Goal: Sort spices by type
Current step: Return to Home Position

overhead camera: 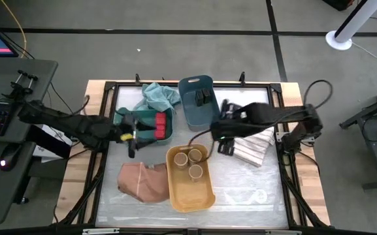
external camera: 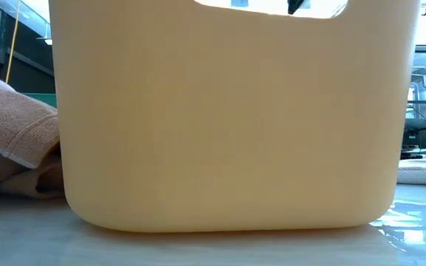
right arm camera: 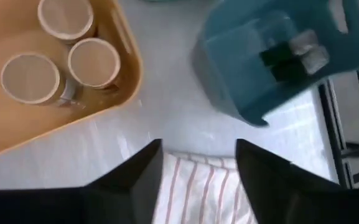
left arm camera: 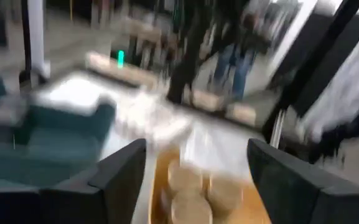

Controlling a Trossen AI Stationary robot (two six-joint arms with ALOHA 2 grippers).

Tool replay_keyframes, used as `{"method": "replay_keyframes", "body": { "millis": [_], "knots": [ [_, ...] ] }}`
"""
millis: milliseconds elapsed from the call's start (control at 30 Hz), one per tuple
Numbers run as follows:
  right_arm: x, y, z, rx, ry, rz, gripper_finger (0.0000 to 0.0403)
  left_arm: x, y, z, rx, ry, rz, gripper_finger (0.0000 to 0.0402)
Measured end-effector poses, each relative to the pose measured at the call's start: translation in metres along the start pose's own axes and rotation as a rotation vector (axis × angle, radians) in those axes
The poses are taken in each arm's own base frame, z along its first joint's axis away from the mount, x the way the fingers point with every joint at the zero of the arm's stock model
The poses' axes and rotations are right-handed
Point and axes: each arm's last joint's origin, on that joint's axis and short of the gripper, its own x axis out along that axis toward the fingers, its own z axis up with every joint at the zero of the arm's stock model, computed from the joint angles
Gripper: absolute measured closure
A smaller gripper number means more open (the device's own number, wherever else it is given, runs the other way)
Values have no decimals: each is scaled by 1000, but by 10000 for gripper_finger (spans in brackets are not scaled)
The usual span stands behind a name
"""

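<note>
Since tan jars (overhead camera: pixel 193 163) are sitting in the yellow bin (overhead camera: pixel 191 190), red boxes (overhead camera: pixel 160 122) in the green bin (overhead camera: pixel 168 130) and grey boxes (overhead camera: pixel 203 98) in the blue bin (overhead camera: pixel 195 83), left claw (left arm camera: pixel 196 149) and right claw (right arm camera: pixel 199 146) are being held apart, empty.

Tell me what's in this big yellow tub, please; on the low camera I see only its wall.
Observer: Three tan round jars stand together in the yellow bin, at the end nearest the blue bin.
Operator: Where are the other spices?
Observer: Each kind has its own bin: dark grey boxes in the blue one, red boxes in the green bin.
Operator: Is either arm holding anything?
Observer: No; the left gripper and the right gripper both show open fingers with nothing between them.
</note>
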Motion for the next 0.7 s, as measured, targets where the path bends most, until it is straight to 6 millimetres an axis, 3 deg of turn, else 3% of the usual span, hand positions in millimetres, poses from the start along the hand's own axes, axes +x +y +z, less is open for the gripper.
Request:
{"method": "replay_keyframes", "body": {
  "millis": [133, 300, 400, 700],
  "knots": [
    [-17, -16, -24, 134, -30, -12, 272, -17, 16, -5, -8, -236, -22, 198],
    [-18, -26, -59, 336, -27, 15, 386, -34, 38, -30, -25, -311, 1, 321],
    [-13, -26, -79, 418, -20, 78, 384, -41, 48, -47, -59, -326, 0, 387],
    [1, -29, -106, 592, -143, 207, 397, -46, 67, -92, -137, -375, -25, 399]
  ]
}}
